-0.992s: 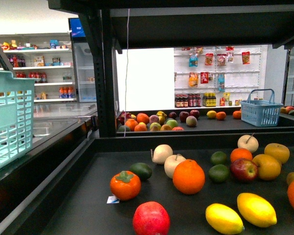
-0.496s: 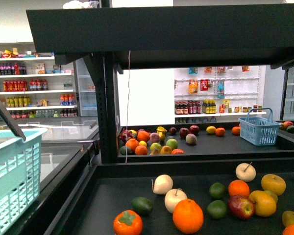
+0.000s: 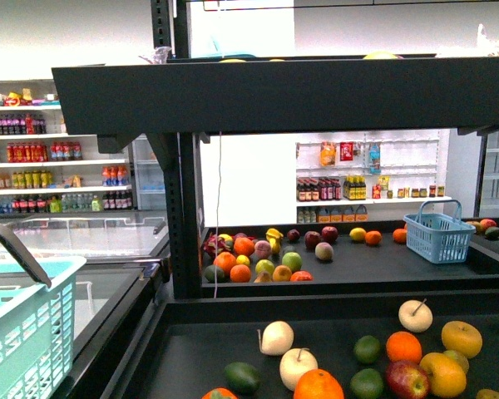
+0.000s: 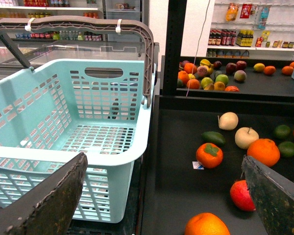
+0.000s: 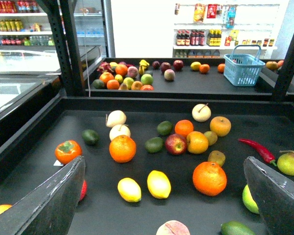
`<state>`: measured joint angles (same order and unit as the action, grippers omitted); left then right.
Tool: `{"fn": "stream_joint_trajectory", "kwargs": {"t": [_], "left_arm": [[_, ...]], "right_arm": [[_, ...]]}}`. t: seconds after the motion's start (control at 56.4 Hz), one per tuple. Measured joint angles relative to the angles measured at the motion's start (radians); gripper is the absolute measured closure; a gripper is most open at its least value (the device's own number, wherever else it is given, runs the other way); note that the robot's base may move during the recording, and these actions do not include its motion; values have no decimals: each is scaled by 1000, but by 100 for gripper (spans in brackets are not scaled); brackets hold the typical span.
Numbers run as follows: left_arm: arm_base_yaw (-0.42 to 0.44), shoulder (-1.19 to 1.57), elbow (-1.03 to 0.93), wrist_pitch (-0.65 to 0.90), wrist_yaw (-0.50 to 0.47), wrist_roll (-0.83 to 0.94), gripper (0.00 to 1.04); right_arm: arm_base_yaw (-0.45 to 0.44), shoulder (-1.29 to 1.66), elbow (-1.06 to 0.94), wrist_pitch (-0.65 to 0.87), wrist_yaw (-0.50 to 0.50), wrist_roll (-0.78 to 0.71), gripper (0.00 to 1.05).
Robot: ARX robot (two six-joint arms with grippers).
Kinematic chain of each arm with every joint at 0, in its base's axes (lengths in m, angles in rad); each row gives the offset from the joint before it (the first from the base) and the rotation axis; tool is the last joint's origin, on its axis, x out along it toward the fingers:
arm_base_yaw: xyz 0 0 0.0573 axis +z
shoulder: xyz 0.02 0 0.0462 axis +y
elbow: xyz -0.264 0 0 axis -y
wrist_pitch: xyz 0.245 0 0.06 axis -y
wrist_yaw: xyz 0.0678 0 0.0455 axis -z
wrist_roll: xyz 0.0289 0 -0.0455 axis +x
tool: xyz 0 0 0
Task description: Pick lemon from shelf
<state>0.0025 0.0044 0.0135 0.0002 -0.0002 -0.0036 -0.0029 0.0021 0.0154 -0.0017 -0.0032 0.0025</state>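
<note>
Broadly, black shelf (image 5: 108, 210); bottle racks (image 3: 58, 166) behind.

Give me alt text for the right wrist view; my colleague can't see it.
A lemon and a second lemon lie side by side on the black shelf, ahead of the open right gripper, which holds nothing. Oranges, a red apple, limes, a persimmon, a red chili and a pear lie around them.
</note>
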Motion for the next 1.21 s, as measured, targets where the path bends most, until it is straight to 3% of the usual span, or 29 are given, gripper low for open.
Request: {"fn": "stream_joint_trajectory", "kwargs": {"t": [0.089, 0.23, 0.496, 0.585, 0.709, 0.886, 1.205], "left_arm": [[0, 0, 0, 0, 1, -1, 8], [113, 106, 29, -117, 305, -369, 8], [351, 625, 191, 347, 509, -751, 8], [415, 854, 291, 489, 512, -862, 8], [438, 1086, 394, 613, 498, -971, 8], [412, 1337, 534, 735, 455, -1081, 8], [343, 1583, 757, 817, 384, -1208, 8]], "right_arm": [[0, 0, 0, 0, 0, 0, 7], [0, 0, 0, 0, 0, 0, 7], [0, 0, 0, 0, 0, 0, 7], [0, 0, 0, 0, 0, 0, 7], [0, 0, 0, 0, 0, 0, 7], [0, 0, 0, 0, 0, 0, 7], [0, 0, 0, 0, 0, 0, 7]]}}
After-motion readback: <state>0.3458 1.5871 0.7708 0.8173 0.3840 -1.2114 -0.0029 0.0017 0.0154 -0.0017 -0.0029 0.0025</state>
